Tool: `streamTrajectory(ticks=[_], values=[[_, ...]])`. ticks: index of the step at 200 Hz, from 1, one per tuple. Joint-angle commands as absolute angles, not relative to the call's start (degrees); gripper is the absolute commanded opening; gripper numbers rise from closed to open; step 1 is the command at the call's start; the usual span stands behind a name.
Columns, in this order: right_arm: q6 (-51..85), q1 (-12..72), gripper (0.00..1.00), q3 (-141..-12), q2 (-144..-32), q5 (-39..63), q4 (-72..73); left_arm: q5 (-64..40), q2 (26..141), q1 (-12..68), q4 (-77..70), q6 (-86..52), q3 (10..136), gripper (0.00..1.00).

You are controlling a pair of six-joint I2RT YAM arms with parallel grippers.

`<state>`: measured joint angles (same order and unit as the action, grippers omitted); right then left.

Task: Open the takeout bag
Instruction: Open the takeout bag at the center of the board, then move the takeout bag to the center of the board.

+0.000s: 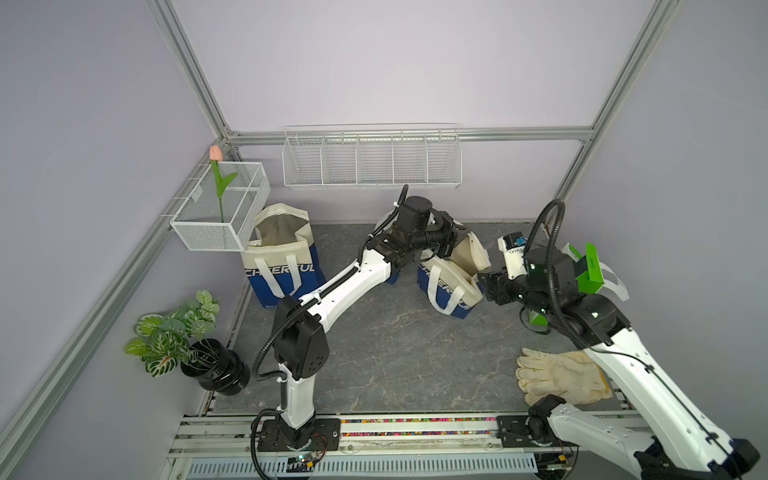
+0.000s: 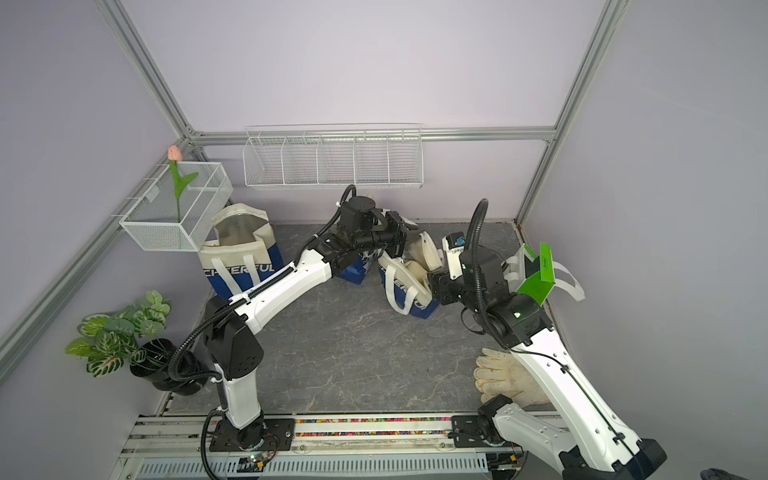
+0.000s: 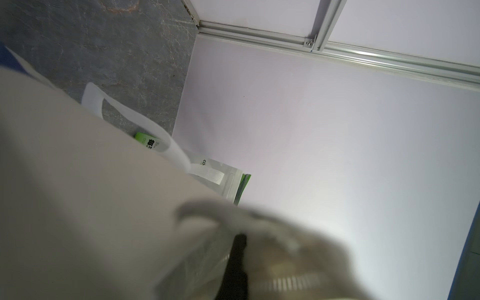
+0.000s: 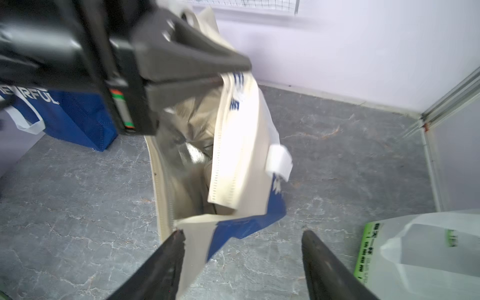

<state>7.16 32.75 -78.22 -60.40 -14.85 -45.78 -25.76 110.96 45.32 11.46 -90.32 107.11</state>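
Slumping at the middle of the table [image 1: 395,340] in both top views, the takeout bag [image 1: 446,293] [image 2: 405,291] has its mouth partly open. The left wrist view gives blurred cream fabric. The right wrist view shows the left gripper [image 4: 233,74] clamped on the far rim. The right gripper [image 4: 242,249] is spread wide at the near rim, with the silver lining [image 4: 192,153] exposed.

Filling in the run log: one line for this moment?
left gripper shut on takeout bag rim | right gripper open beside bag | mouth partly open

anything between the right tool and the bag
Nothing visible: the open right tool is already at the bag, by its rim. The left tool is shut on the opposite rim.
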Motion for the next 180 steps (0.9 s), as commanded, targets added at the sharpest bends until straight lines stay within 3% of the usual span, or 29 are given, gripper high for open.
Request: streamTrajectory(ticks=[1, 6, 18, 62, 133, 180], values=[[1.90, 33.43, 0.94, -83.96, -67.19, -21.31, -59.40, -28.37, 111.42, 45.53, 11.96, -89.13, 110.68, 0.00], [1.36, 33.41, 1.00, -85.55, -68.66, -20.90, -60.08, -28.34, 111.37, 45.53, 12.39, -88.91, 110.81, 0.00], [0.39, 33.47, 1.00, -89.77, -72.35, -19.53, -61.44, -28.16, 111.07, 45.44, 13.02, -88.43, 110.74, 0.00], [4.88, 34.47, 0.90, -103.71, -83.21, -19.77, -66.95, -28.57, 111.22, 45.44, 12.86, -88.07, 110.74, 0.00], [12.36, 35.79, 0.85, -107.05, -88.46, -25.01, -67.84, -29.95, 115.60, 44.66, 18.63, -83.90, 117.63, 0.00], [15.73, 36.16, 0.89, -109.42, -92.50, -27.98, -69.52, -31.24, 117.33, 44.56, 17.43, -83.84, 117.31, 0.00]])
